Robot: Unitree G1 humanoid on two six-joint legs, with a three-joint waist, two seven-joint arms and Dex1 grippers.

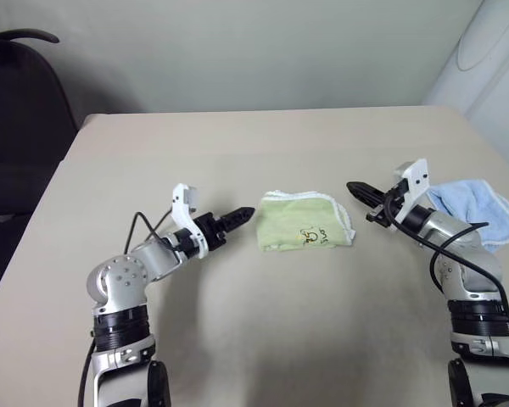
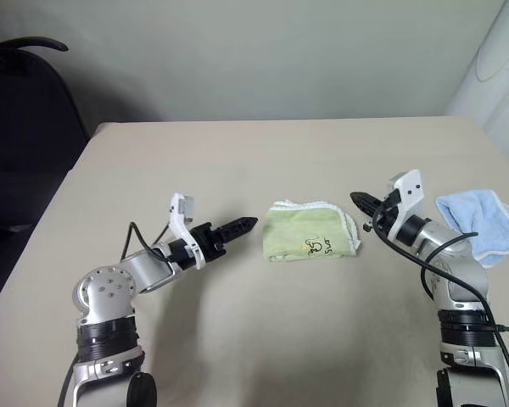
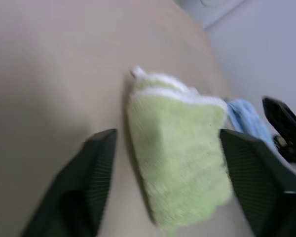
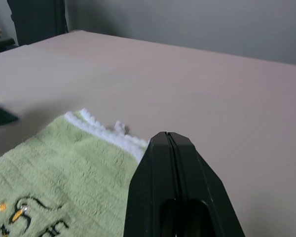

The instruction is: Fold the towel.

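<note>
Towel [image 1: 304, 223] sits folded mid-bench [image 1: 237, 153] between left hand [image 3: 165, 163], fingers spread and empty, and right hand [image 4: 169, 143], pinched shut and empty; looks light, limp, grippy terry, so pinch a stitched corner.

One light green towel [image 1: 304, 222] lies folded between the two grippers. One light blue cloth [image 1: 479, 209] lies just behind the right gripper [image 1: 355, 188], on the far side from the towel. Two grippers are counted: the left gripper [image 1: 244, 214] and the right one, each with two black fingers. One table [image 1: 263, 144] bears everything. One dark chair [image 1: 21, 110] stands beyond the left gripper's side.
</note>
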